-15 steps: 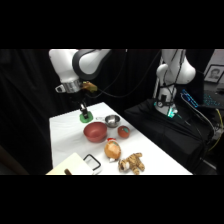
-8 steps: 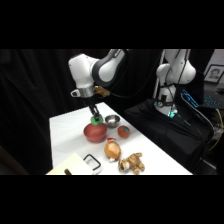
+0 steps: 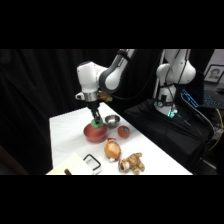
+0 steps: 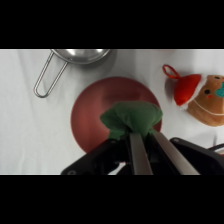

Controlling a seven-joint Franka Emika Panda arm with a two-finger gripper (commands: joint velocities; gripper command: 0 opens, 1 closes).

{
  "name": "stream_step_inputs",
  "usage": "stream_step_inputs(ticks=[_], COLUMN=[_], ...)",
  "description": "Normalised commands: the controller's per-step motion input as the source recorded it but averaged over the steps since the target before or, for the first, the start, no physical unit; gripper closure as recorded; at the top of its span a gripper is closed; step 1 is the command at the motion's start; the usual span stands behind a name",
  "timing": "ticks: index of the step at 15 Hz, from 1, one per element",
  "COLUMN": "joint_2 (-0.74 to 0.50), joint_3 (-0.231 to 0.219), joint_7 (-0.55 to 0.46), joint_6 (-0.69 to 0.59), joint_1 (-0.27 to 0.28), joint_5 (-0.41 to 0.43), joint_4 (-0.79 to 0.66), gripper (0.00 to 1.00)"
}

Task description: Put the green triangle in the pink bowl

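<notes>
The green triangle (image 4: 131, 118) is a soft green piece pinched at the tips of my gripper (image 4: 146, 134), which is shut on it. It hangs right over the pink bowl (image 4: 92, 117), covering the bowl's right half in the wrist view. From the side, my gripper (image 3: 96, 119) reaches down with the green triangle (image 3: 96, 122) just above the pink bowl (image 3: 94, 133). The piece is clear of the bowl's floor.
A shiny metal bowl (image 3: 112, 120) with a wire handle (image 4: 46, 80) stands just behind the pink one. A red-and-green round object (image 3: 123, 131), an orange plush (image 3: 112, 149), a brown stuffed toy (image 3: 132, 162), a black clip (image 3: 92, 161) and a beige board (image 3: 70, 165) lie nearer the front.
The arm has carried the green triangle from the table's far corner to the right and down, ending over the pink bowl. The grip has stayed shut.
</notes>
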Motion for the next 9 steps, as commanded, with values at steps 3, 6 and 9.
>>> stream_step_inputs(ticks=[3, 6, 9], joint_2=[0.05, 0.10, 0.11], joint_3=[-0.028, -0.028, -0.029], joint_7=[0.02, 0.02, 0.02], joint_6=[0.26, 0.22, 0.18], joint_1=[0.034, 0.020, 0.003], joint_5=[0.114, 0.121, 0.121], joint_4=[-0.03, 0.02, 0.06], gripper=[0.96, 0.96, 0.63])
